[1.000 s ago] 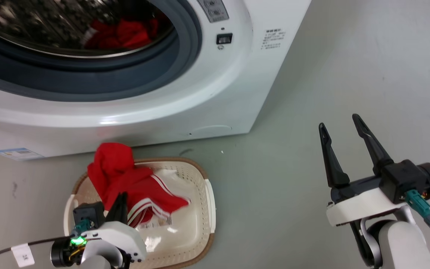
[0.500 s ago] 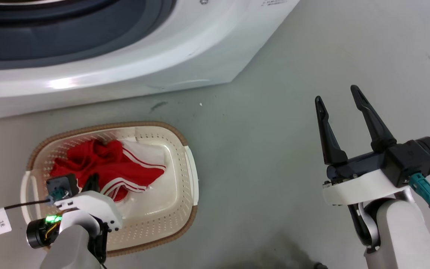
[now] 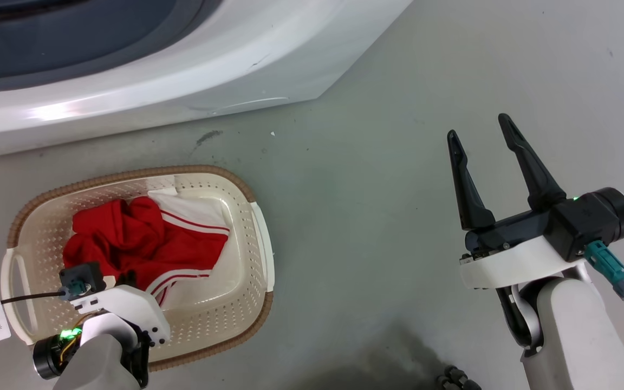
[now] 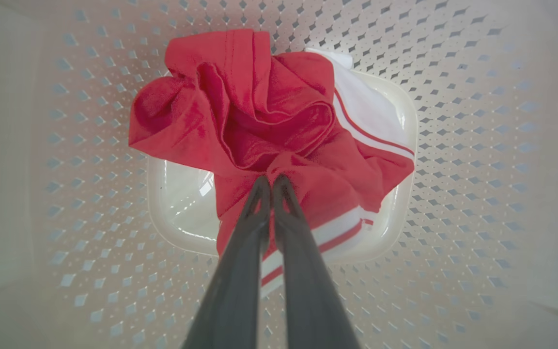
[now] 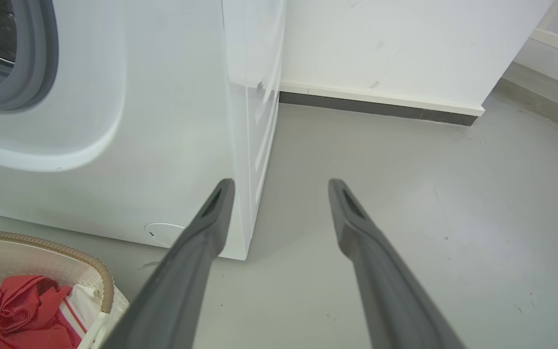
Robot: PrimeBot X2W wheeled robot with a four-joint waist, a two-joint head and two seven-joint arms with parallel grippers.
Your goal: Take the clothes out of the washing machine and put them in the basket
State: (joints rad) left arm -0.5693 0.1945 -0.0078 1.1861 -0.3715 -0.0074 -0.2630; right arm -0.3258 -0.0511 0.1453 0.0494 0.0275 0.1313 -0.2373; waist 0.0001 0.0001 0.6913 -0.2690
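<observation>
Inside basket [image 3: 260,238], on floor [image 3: 371,189] by washing machine [image 3: 182,70], clothes [image 3: 128,238] lie bunched. L claw [image 4: 270,180] tips are together, against the red cloth, not holding it; R claw [image 3: 477,124] fingers apart, above floor well right of basket.

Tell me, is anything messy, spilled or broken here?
Nothing looks broken or spilled. The clothes lie crumpled but inside the basket, with the left gripper shut against them, not holding them. The only odd bit is a small dark smudge on the floor near the washer.
</observation>
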